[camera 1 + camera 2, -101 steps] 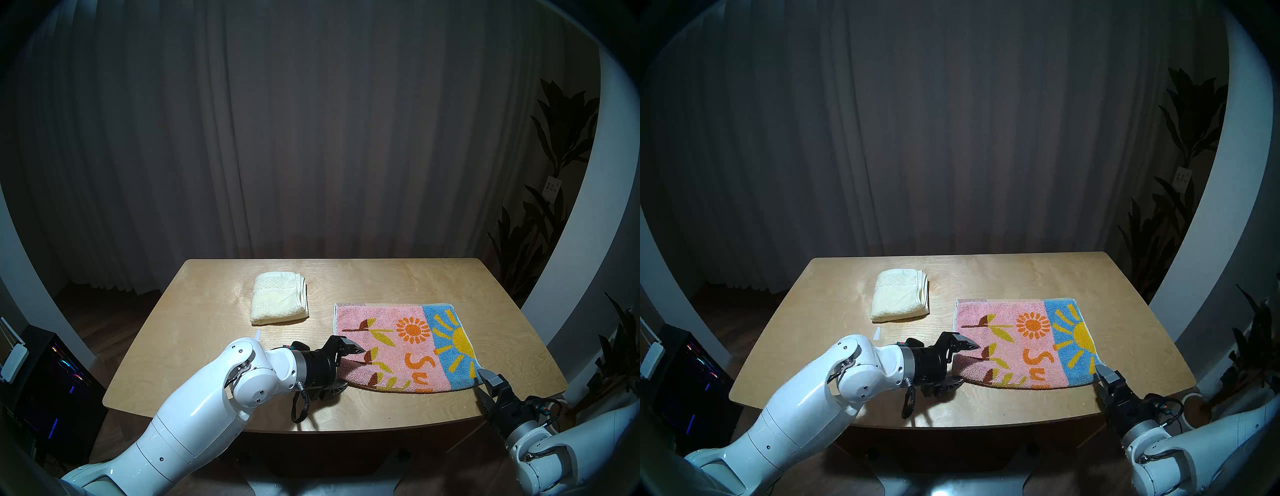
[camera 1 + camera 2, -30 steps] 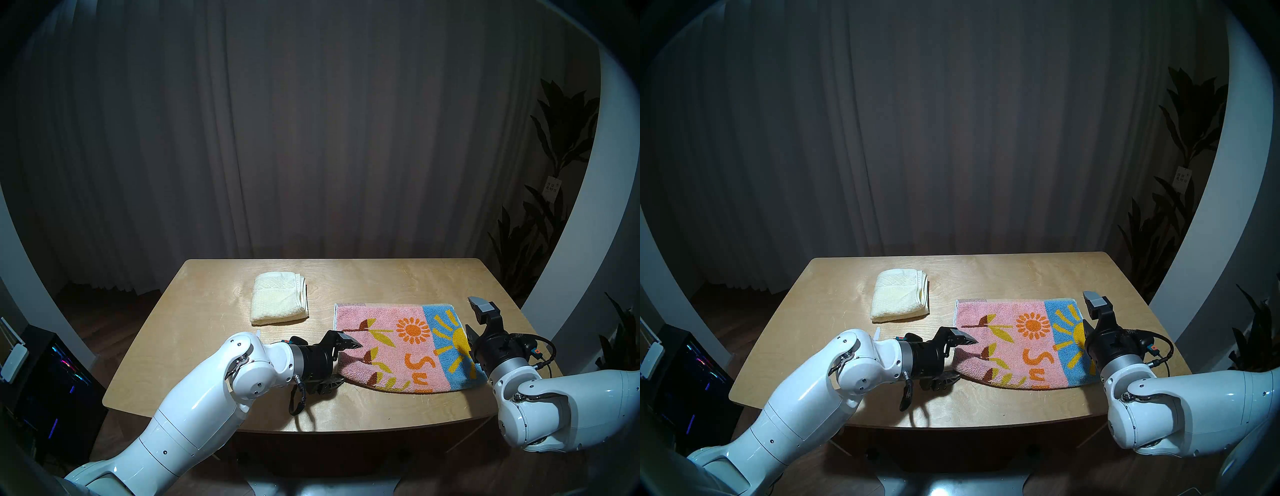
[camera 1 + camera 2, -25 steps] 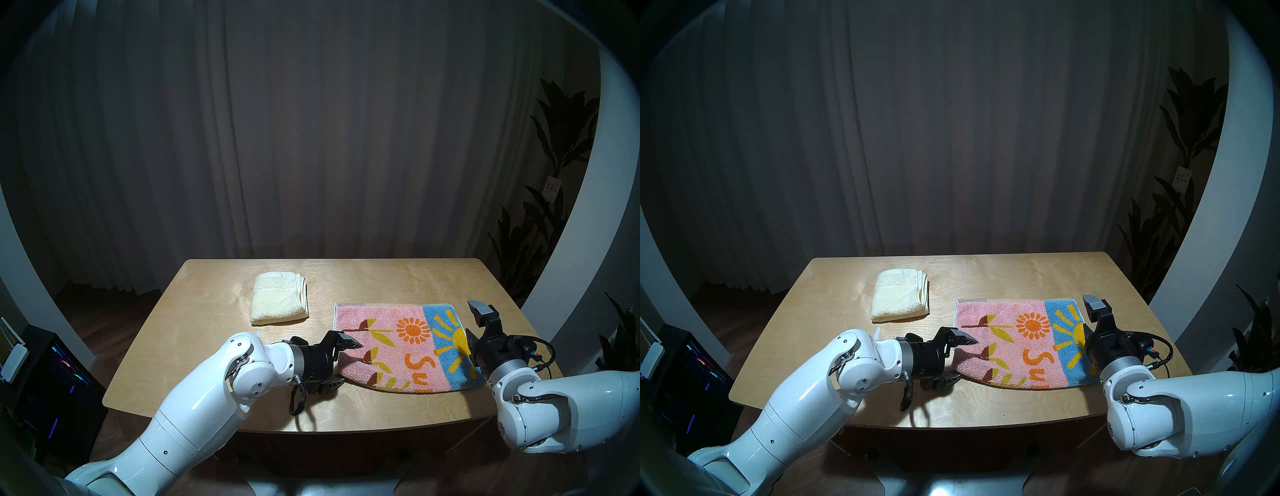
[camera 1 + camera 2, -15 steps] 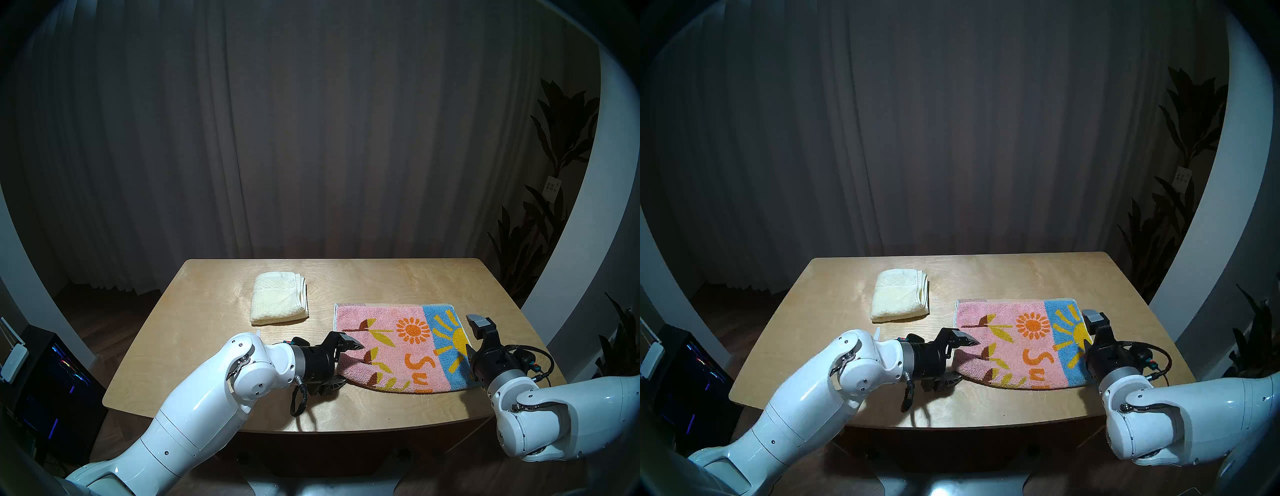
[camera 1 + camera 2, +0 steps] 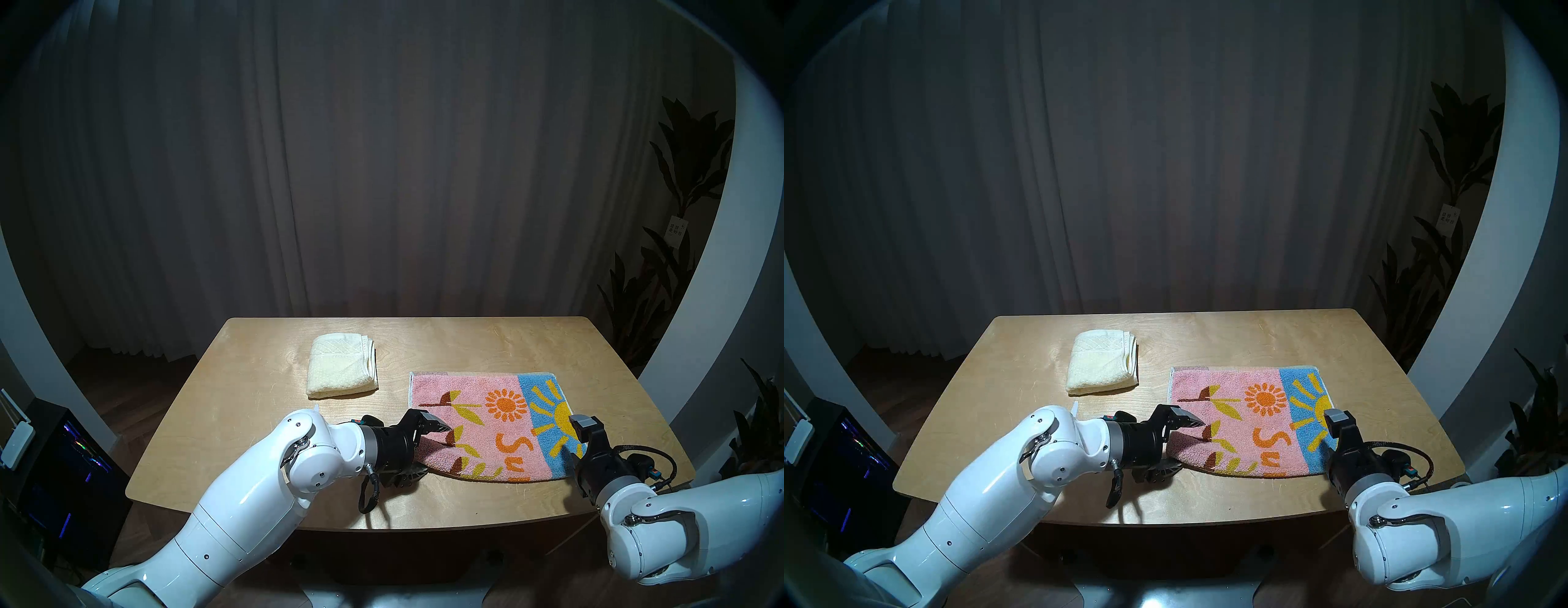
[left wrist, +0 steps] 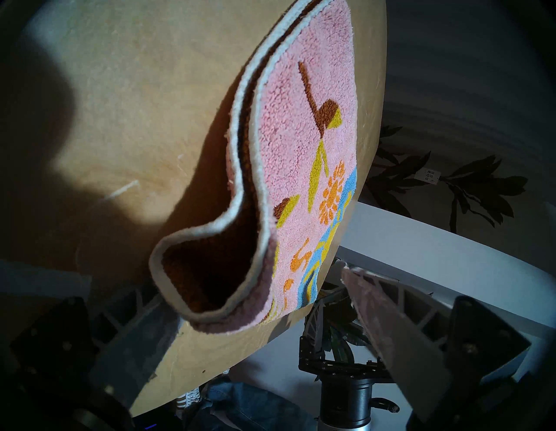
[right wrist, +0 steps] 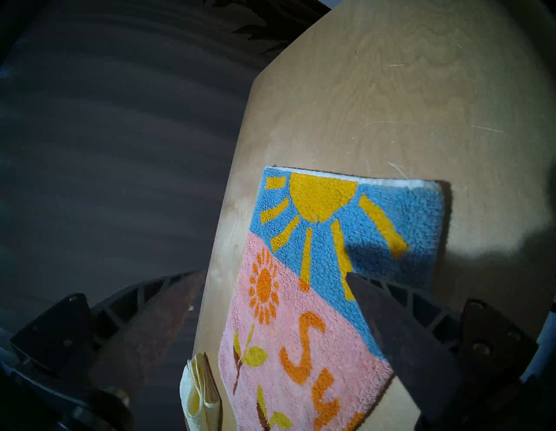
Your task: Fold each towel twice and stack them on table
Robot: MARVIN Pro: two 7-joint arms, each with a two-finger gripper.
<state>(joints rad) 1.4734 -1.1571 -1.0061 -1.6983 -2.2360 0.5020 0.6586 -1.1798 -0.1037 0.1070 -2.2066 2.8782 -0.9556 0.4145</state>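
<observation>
The cream-yellow towel (image 5: 342, 366) lies folded at the back left of the table (image 5: 466, 339); its edge shows in the right wrist view (image 7: 200, 397). The pink and blue towel (image 5: 492, 424) lies folded once at the right. My left gripper (image 5: 428, 450) is open around its near left corner, and the two layers gape apart there (image 6: 210, 271). My right gripper (image 5: 572, 441) is open at the near right blue corner (image 7: 391, 225), with one finger (image 7: 397, 331) over the towel.
A small white tape mark (image 5: 316, 409) sits left of my left wrist. The table's front edge (image 5: 424, 528) is close behind both grippers. A dark cabinet (image 5: 63, 446) stands on the floor at left, and plants (image 5: 679, 212) at right.
My right gripper has swung from the table's front edge up beside the towel, then come nearer, above its near right corner. My left gripper has shifted slightly right and stays open.
</observation>
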